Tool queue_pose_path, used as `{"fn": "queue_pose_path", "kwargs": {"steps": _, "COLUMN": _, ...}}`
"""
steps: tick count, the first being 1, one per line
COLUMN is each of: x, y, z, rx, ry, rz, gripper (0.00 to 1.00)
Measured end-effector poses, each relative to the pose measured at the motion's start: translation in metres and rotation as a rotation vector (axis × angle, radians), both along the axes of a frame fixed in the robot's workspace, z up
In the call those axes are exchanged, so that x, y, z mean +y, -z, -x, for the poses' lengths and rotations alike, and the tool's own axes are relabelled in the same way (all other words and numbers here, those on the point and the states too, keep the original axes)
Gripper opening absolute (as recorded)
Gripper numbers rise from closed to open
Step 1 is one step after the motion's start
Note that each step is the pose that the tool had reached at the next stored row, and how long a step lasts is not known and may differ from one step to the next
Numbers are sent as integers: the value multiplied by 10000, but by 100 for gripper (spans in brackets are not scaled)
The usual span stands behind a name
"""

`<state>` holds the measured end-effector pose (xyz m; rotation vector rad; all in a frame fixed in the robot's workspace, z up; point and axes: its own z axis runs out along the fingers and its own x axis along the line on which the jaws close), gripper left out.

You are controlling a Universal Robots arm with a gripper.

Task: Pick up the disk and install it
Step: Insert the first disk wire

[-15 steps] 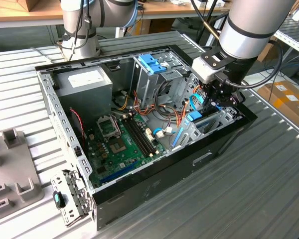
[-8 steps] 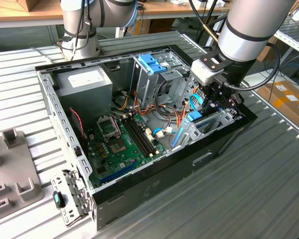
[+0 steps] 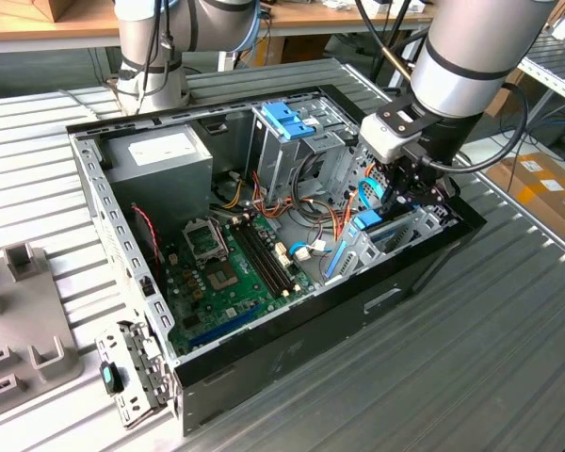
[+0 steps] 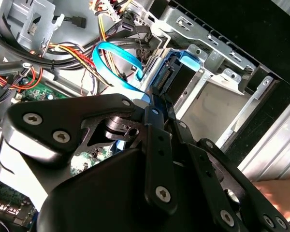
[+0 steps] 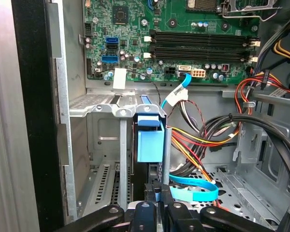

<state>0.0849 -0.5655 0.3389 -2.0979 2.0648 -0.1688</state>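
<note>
I am clenching my one gripper (image 5: 157,207) on the single disk (image 5: 150,141) in the bay (image 3: 412,229) at the exterior view's right; that view is showing two blue brackets (image 3: 287,118).

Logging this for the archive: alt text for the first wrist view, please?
The claw grips the blue-railed disk, standing on edge in a metal bay of an open computer case; a green circuit board and bundled cables lie beyond.
</note>
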Motion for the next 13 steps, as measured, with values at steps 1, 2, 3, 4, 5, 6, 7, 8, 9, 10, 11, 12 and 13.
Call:
{"fn": "queue_pose_path", "kwargs": {"steps": 1, "x": 0, "y": 0, "z": 0, "rx": 0, "ry": -1, "rz": 0, "gripper": 16}}
{"fn": "queue_pose_path", "kwargs": {"steps": 2, "x": 0, "y": 1, "z": 0, "rx": 0, "ry": 0, "rz": 0, "gripper": 16}}
{"fn": "queue_pose_path", "kwargs": {"steps": 3, "x": 0, "y": 5, "z": 0, "rx": -1, "ry": 0, "rz": -8, "gripper": 16}}
{"fn": "queue_pose_path", "kwargs": {"steps": 4, "x": 0, "y": 5, "z": 0, "rx": -1, "ry": 0, "rz": -8, "gripper": 17}}
{"fn": "queue_pose_path", "kwargs": {"steps": 5, "x": 0, "y": 5, "z": 0, "rx": -1, "ry": 0, "rz": -5, "gripper": 23}}
{"fn": "queue_pose_path", "kwargs": {"steps": 6, "x": 0, "y": 3, "z": 0, "rx": 0, "ry": 0, "rz": -1, "gripper": 29}}
{"fn": "queue_pose_path", "kwargs": {"steps": 7, "x": 0, "y": 3, "z": 0, "rx": 0, "ry": -1, "rz": -1, "gripper": 36}}
{"fn": "queue_pose_path", "kwargs": {"steps": 8, "x": 0, "y": 3, "z": 0, "rx": 0, "ry": 0, "rz": 1, "gripper": 36}}
{"fn": "queue_pose_path", "kwargs": {"steps": 9, "x": 0, "y": 2, "z": 0, "rx": 0, "ry": 0, "rz": 0, "gripper": 36}}
{"fn": "queue_pose_path", "kwargs": {"steps": 10, "x": 0, "y": -9, "z": 0, "rx": 0, "ry": 0, "rz": 0, "gripper": 36}}
{"fn": "queue_pose_path", "kwargs": {"steps": 11, "x": 0, "y": -23, "z": 0, "rx": 0, "ry": 0, "rz": -1, "gripper": 36}}
{"fn": "queue_pose_path", "kwargs": {"steps": 12, "x": 0, "y": -59, "z": 0, "rx": 0, "ry": 0, "rz": -1, "gripper": 36}}
{"fn": "queue_pose_path", "kwargs": {"steps": 13, "x": 0, "y": -89, "z": 0, "rx": -1, "ry": 0, "rz": -1, "gripper": 36}}
